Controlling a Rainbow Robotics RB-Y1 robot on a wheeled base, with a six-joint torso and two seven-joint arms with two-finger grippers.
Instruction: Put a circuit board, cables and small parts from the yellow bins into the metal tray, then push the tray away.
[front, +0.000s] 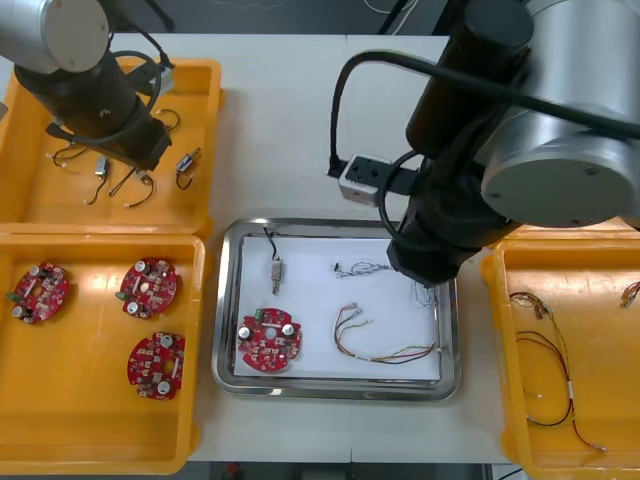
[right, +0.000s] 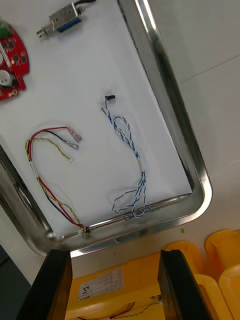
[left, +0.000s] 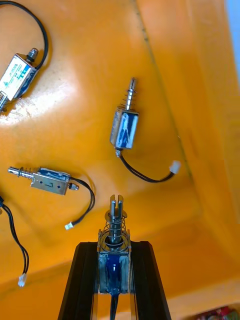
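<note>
My left end effector (left: 115, 246) is clenched on a small metal part (left: 115, 225) inside the far-left yellow bin (front: 40, 195). The part's long axis runs straight out from the grip, spring end leading. The metal tray (front: 226, 310) lies to my right and nearer my body. My right end effector (right: 114, 257) is released, hanging over the tray's right edge.

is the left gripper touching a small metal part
Touching: the left wrist view shows the left gripper shut on a small metal part, clamped from both sides.

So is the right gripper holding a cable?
No, the right gripper is open and empty; the cables lie in the tray.
</note>
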